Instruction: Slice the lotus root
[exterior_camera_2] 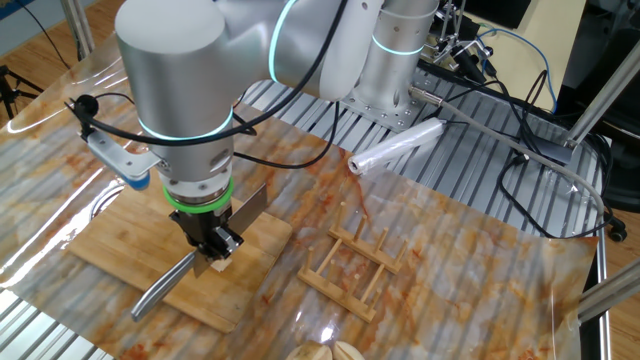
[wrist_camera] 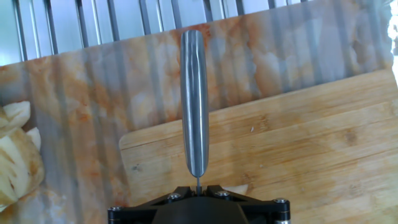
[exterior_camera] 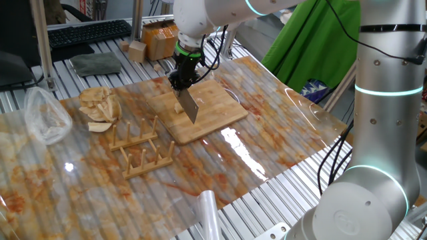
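The gripper (exterior_camera_2: pixel 215 248) pinches a knife (exterior_camera: pixel 189 105), its blade held above the lotus root (exterior_camera: pixel 177 107) mid-board. This seems to be before the cut; next it needs lowering.

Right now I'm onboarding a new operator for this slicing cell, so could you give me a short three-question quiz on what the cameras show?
1. True or false: the black two-finger gripper is shut on the steel-handled kitchen knife.
2. Multiple choice: what lies under the knife blade? A) the slotted wooden rack B) the rectangular bamboo cutting board C) the clear plastic bag
3. Fill in: the small pale lotus root chunk lies on the board right beside the knife's ____.

Key: 1 true; 2 B; 3 blade.
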Robot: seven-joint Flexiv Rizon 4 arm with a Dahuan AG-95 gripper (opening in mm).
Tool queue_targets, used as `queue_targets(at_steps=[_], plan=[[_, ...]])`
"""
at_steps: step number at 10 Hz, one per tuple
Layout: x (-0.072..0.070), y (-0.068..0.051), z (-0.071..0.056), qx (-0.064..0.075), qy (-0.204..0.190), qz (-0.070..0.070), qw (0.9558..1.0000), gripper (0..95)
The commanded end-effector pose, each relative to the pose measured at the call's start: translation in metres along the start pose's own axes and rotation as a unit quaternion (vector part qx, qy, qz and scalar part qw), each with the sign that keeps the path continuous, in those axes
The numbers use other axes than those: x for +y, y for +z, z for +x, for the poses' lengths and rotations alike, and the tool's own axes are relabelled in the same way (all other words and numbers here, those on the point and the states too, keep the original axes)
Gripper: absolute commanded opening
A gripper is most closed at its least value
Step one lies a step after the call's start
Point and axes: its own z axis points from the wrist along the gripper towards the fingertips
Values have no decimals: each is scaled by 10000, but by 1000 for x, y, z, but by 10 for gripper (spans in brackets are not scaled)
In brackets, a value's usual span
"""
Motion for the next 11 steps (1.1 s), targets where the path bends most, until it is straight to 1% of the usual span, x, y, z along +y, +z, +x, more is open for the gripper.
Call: queue_targets(at_steps=[1,4,5,6,7,8,11], plan=[[0,0,-1,1,5,2,10000,0],[-1,3,-2,1,1,-32,10000,0],[0,11,-1,-49,-2,-49,10000,0],[0,22,0,-104,-10,-58,9999,0],[0,28,0,-125,15,-87,9999,0],[2,32,1,-154,64,-148,9998,0],[3,33,0,-191,71,-161,9997,0]])
